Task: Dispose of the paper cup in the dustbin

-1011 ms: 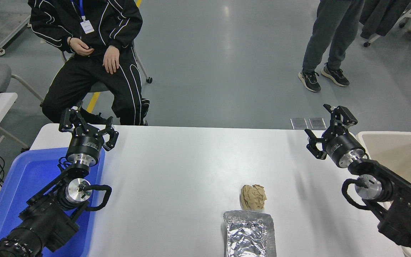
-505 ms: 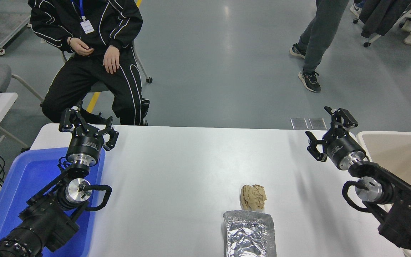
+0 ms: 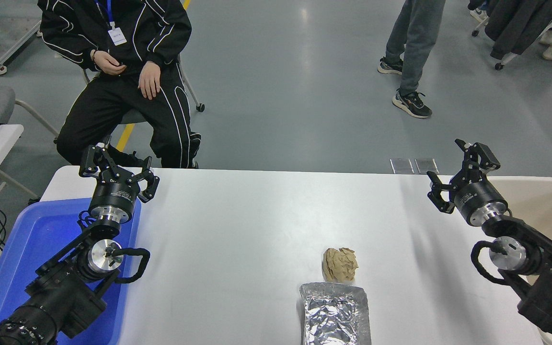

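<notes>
The cup (image 3: 339,264) is a crushed tan paper lump lying on the white table (image 3: 237,230), close to the near edge and somewhat right of the middle, its near side touching or almost touching a crumpled foil tray (image 3: 335,314) that runs off the near edge. Crushed as it is, the cup has no clear long axis; it looks a little taller than wide from the head view, and no approach angle seems favoured. The right gripper (image 3: 463,175) hangs above the far right corner, its fingers spread wide and holding nothing, just beside the rim of the bin (image 3: 539,181), which stands at the right edge. From that gripper the cup lies toward the near edge and leftward, well apart. The left gripper (image 3: 118,173) is parked over the far left corner, above the far end of a blue tray (image 3: 31,239), also open and empty. The cup lies toward the near edge and far to the right of it, farther off than from the right gripper. The right arm is therefore the nearer one, and it is also on the bin's side, so it is probably the arm to fetch the cup. It would need to come back toward the near edge and inward, then descend on the cup without catching the foil. A person sits beyond the far edge, at the left; another stands farther off.
</notes>
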`<action>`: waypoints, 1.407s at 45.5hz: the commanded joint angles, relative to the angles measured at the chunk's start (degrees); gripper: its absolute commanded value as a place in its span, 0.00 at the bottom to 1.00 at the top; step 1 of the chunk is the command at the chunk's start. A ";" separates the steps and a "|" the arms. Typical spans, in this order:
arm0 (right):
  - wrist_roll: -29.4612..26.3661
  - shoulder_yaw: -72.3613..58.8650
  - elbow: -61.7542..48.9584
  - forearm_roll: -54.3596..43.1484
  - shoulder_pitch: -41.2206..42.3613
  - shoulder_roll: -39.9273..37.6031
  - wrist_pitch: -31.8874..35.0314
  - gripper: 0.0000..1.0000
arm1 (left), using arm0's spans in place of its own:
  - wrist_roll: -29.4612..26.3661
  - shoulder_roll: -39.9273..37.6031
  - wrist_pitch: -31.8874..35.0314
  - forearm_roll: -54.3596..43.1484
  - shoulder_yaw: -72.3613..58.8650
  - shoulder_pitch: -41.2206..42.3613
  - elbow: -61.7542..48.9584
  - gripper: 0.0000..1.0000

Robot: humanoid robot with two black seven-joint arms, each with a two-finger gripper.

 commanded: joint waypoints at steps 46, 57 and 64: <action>0.08 -0.81 -5.39 -0.06 1.92 -2.15 -0.99 0.99 | 0.00 0.00 0.01 0.00 0.00 0.00 0.00 1.00; -0.19 -0.90 -4.34 -0.94 4.12 -4.07 -1.08 0.99 | 0.00 0.00 0.01 0.00 0.00 0.00 0.00 1.00; -0.36 -7.04 -3.55 -1.03 7.63 -8.47 -0.99 0.99 | 0.00 0.00 0.01 0.00 0.00 0.00 0.00 1.00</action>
